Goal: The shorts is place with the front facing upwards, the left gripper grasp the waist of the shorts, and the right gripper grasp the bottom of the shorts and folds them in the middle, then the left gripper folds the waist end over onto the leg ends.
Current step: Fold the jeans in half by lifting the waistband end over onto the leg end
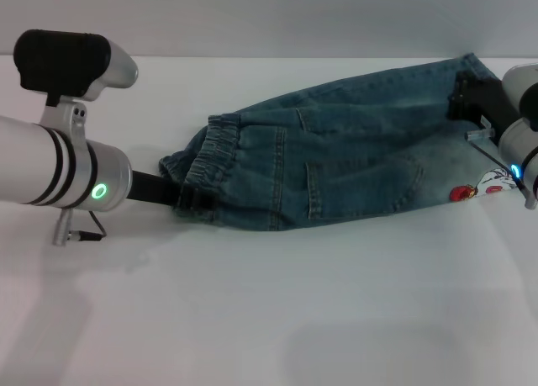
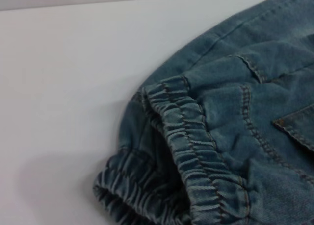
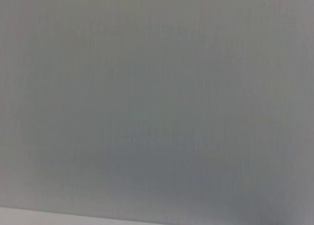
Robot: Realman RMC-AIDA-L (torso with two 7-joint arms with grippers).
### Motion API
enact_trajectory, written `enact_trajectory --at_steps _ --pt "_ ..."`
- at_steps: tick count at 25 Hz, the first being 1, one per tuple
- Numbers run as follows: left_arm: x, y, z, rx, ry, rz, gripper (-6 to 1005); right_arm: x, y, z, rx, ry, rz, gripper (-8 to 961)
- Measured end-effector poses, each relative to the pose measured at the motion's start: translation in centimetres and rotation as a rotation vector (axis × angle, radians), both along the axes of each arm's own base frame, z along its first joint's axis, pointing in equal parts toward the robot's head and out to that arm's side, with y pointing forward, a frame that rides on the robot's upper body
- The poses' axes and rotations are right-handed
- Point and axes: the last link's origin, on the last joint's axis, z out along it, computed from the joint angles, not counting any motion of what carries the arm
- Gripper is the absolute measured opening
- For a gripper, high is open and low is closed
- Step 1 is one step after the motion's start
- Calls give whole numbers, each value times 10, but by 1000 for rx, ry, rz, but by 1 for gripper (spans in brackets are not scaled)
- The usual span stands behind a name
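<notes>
Blue denim shorts (image 1: 336,159) lie across the white table (image 1: 252,310), doubled lengthwise, with a pocket facing up. The waist of the shorts (image 1: 210,155) is the ruffled elastic band at the left end; it shows in the lower middle of the left wrist view (image 2: 196,161). My left gripper (image 1: 192,199) reaches in from the left and is part open at the near edge of that band. At the far right, my right gripper (image 1: 464,96) is shut on the bottom of the shorts (image 1: 458,71), where the leg ends are bunched and slightly raised.
A red and white printed patch (image 1: 471,188) shows at the near right hem. White tabletop runs in front of and behind the shorts. The right wrist view shows only a plain grey surface.
</notes>
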Motion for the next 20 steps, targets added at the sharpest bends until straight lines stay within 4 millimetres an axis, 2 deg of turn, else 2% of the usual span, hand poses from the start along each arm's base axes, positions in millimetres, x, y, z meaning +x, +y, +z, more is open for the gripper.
enact_trajectory --at_steps 5,13,19,20 --pt "2 -1 -9 -21 6 -15 614 1 -1 -1 -10 1 -7 1" --pt "-1 1 -12 -12 1 -6 614 1 -1 -2 -18 -1 -11 1" --pt "-7 5 -7 73 -71 5 614 0 -1 0 -16 6 -11 1" --pt "-9 5 -6 89 -82 7 556 1 -2 0 -16 7 -13 1"
